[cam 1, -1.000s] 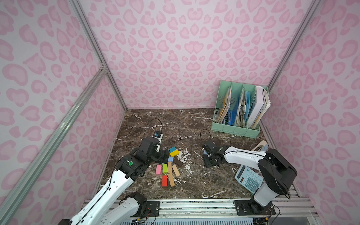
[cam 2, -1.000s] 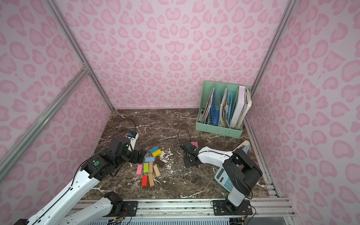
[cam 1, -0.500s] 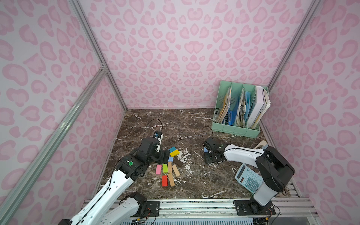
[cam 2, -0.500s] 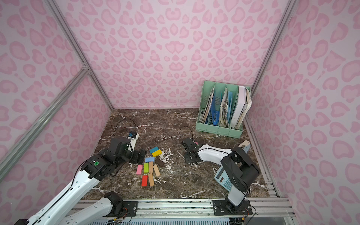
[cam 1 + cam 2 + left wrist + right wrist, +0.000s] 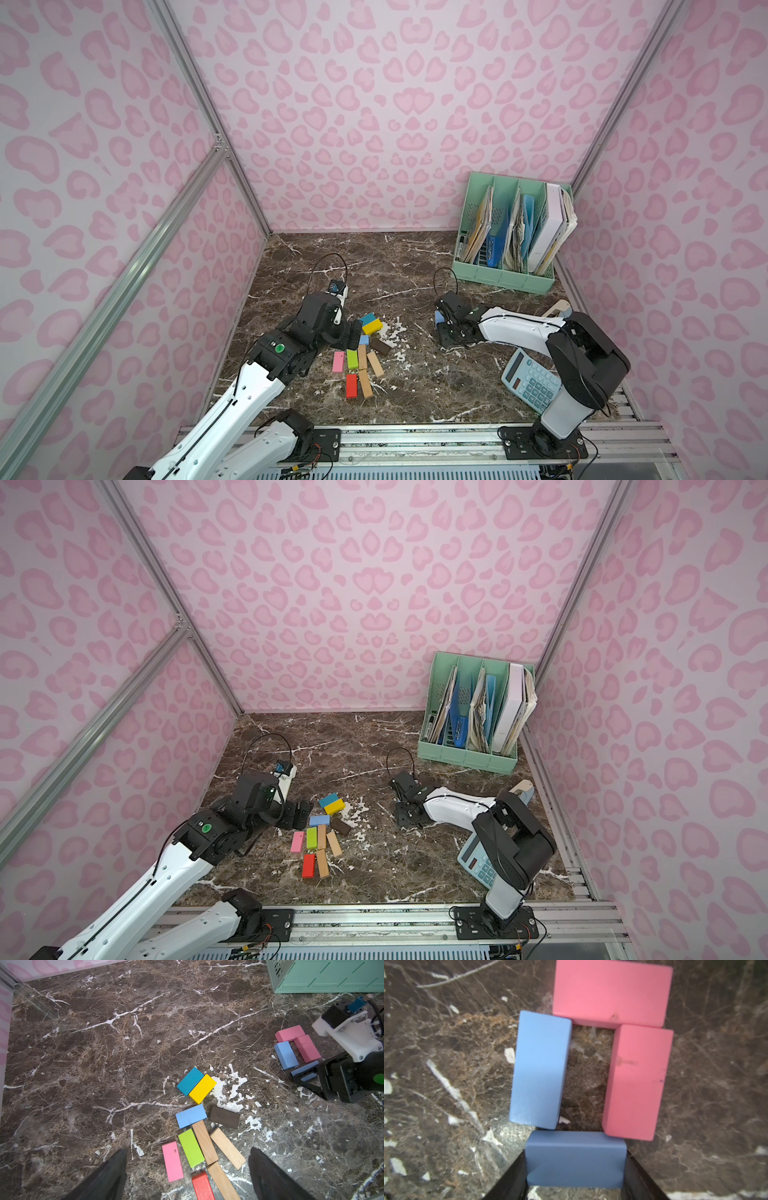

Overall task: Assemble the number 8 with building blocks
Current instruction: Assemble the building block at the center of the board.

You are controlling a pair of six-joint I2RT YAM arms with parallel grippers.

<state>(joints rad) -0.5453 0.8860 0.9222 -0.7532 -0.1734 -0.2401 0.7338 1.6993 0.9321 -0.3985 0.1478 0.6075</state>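
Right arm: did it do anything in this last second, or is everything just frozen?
The right end effector, shut on a light blue block, carried it a little toward the back wall, up to the pink and blue blocks already laid. The left end effector stayed open by the loose blocks, which did not move.

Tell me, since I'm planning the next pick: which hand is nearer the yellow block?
Left. The left hand hangs open just beside the yellow block; the right hand is well across the table, gripping a light blue block.
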